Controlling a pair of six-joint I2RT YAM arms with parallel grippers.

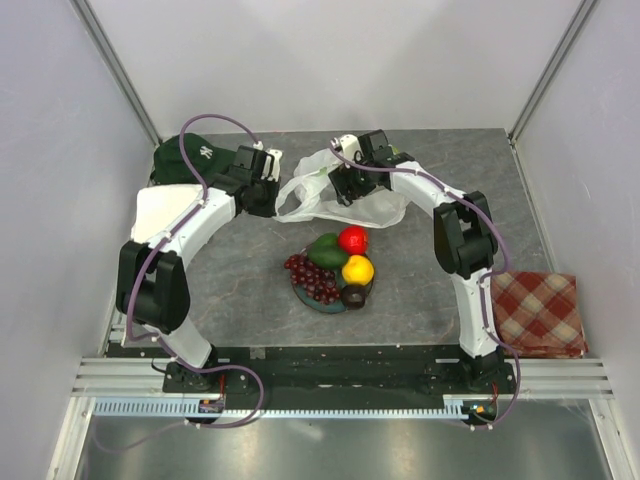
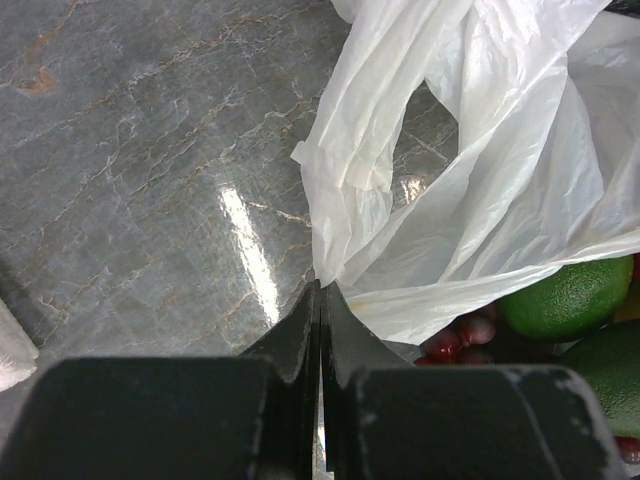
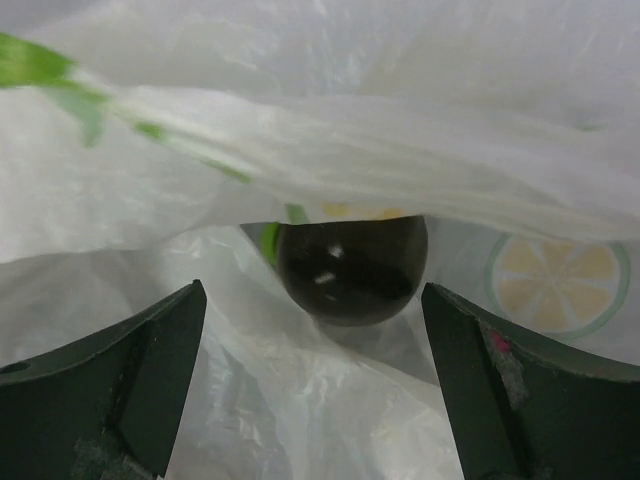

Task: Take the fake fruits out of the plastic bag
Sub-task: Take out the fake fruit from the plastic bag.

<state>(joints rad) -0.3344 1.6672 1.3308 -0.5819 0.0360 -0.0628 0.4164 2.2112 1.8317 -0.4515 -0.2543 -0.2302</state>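
A dark fruit (image 3: 352, 270) is sitting inside the bag (image 3: 300, 150), just ahead of the right claw (image 3: 312, 300), whose fingers are standing wide open. A bag flap is drooping over the fruit, so the claw should be sliding in low, then squeezing gently. The left claw (image 2: 320, 300) is closed and seems to be pinching the bag's edge. Other fruits (image 1: 340, 262) are resting on the plate (image 1: 325, 306) nearby.

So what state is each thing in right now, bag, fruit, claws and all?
Plastic bag: crumpled, not yet empty.
Dark round fruit: inside the bag, untouched.
Plate: piled with fruits already out.
Left gripper: shut, pinching the bag's edge.
Right gripper: open wide, straddling the dark round fruit.
Checked cloth: folded, lying flat.
Green cap: lying at the back.
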